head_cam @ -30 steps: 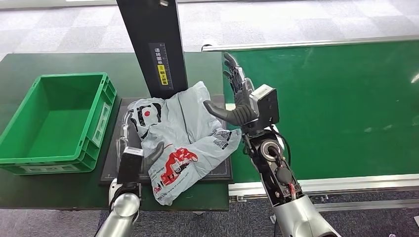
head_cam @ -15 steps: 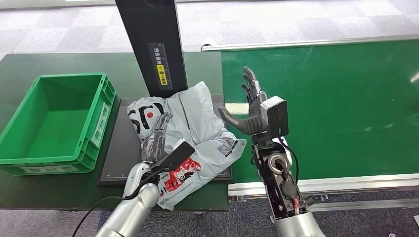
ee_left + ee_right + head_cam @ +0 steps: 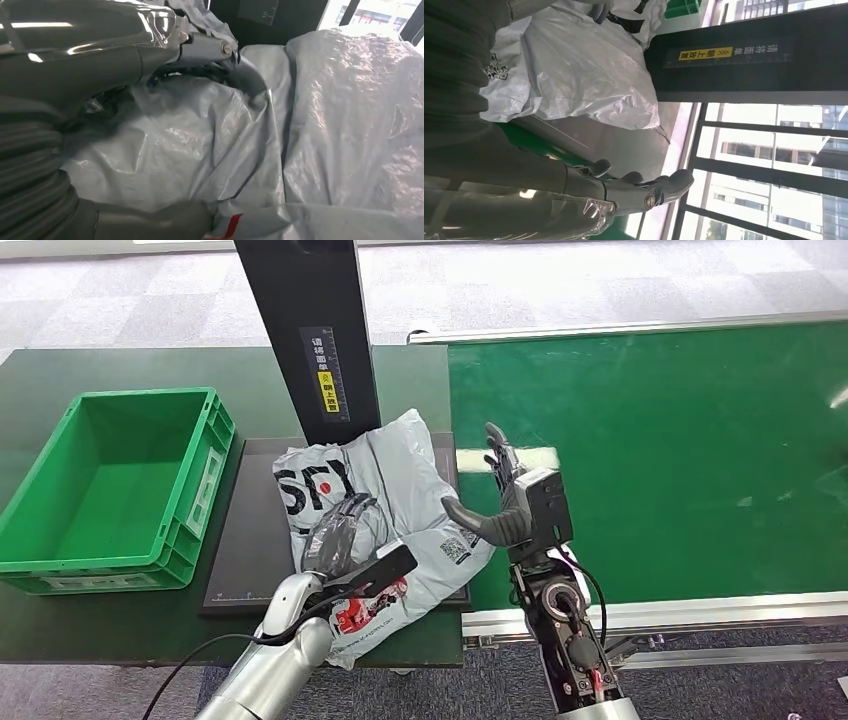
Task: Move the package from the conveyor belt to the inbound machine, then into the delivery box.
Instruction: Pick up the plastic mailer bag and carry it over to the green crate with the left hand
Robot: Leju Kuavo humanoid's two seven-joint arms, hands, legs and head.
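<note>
Pressing the package [image 3: 385, 505], left hand [image 3: 340, 535] grips it; right hand [image 3: 505, 495] spread, empty.

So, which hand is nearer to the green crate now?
The left hand: it rests on the grey package, beside the green crate. The right hand is beyond the package, above the belt edge.

One crumpled grey plastic mailer package [image 3: 375, 505], one green plastic crate [image 3: 110, 490], one black scanner column [image 3: 305, 325], two robot hands.
</note>
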